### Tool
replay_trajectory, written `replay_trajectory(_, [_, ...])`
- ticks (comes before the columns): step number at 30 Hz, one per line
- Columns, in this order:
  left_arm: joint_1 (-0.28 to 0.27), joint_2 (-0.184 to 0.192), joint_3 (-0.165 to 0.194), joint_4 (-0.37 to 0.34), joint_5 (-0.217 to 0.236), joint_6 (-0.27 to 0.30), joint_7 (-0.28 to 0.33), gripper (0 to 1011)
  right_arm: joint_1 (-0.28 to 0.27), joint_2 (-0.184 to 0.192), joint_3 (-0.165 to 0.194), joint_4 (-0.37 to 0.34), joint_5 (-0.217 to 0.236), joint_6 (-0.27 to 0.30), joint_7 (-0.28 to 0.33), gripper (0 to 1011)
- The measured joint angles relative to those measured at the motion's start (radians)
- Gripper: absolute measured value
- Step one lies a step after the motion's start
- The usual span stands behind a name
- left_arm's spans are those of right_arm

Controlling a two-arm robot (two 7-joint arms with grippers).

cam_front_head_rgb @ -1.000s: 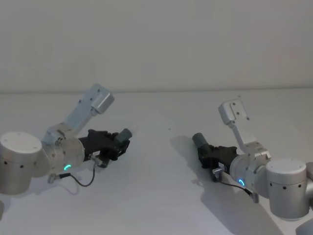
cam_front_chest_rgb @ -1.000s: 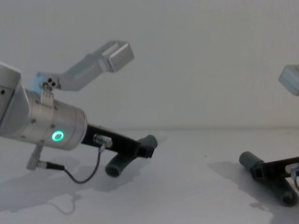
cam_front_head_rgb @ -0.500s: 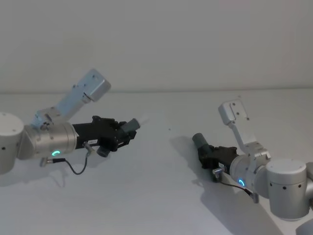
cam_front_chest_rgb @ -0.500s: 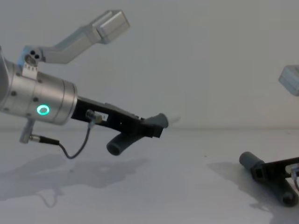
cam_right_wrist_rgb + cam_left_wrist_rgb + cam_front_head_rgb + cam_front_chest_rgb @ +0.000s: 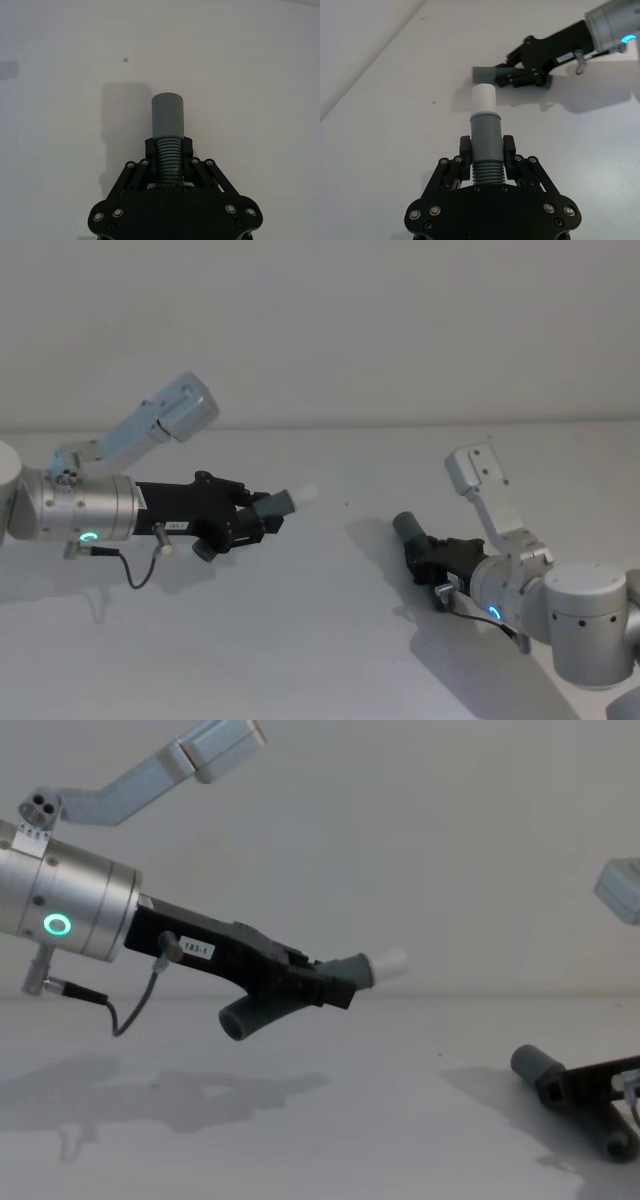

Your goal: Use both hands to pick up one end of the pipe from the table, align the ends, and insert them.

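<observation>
My left gripper (image 5: 252, 521) is shut on a dark grey bent pipe piece (image 5: 273, 504), held in the air above the white table (image 5: 320, 650). Its narrow white tip (image 5: 391, 963) points toward the right arm. In the left wrist view the ribbed piece (image 5: 485, 131) sits clamped between the fingers (image 5: 465, 148). My right gripper (image 5: 432, 558) is shut on the other grey piece (image 5: 407, 527), low at the table surface. That piece's open dark mouth (image 5: 167, 102) faces forward. The two ends stand well apart.
A plain pale wall rises behind the table's far edge. A thin black cable (image 5: 135, 1005) hangs under the left wrist. The silver camera brackets (image 5: 180, 410) stick up above each arm. Bare tabletop lies between the two arms.
The left arm has lifted its pipe piece off the table and swung it up and toward the middle, so the white tip now shows. The right arm has stayed put.
</observation>
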Motion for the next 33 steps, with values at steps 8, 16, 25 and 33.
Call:
replay_trajectory(8, [-0.036, 0.020, 0.029, 0.031, 0.000, -0.059, -0.087, 341, 0.013, 0.038, -0.036, -0.024, -0.036, -0.008, 0.029, 255])
replay_trajectory(16, [-0.042, 0.028, 0.036, 0.047, 0.005, -0.124, -0.092, 341, 0.034, 0.107, -0.092, -0.082, -0.096, -0.009, 0.067, 255])
replay_trajectory(25, [-0.033, 0.025, 0.029, 0.062, 0.007, -0.184, -0.066, 341, 0.063, 0.195, -0.152, -0.166, -0.165, 0.014, 0.121, 255])
replay_trajectory(33, [-0.029, 0.022, 0.026, 0.070, 0.007, -0.216, -0.052, 341, 0.104, 0.290, -0.221, -0.243, -0.224, 0.031, 0.205, 255])
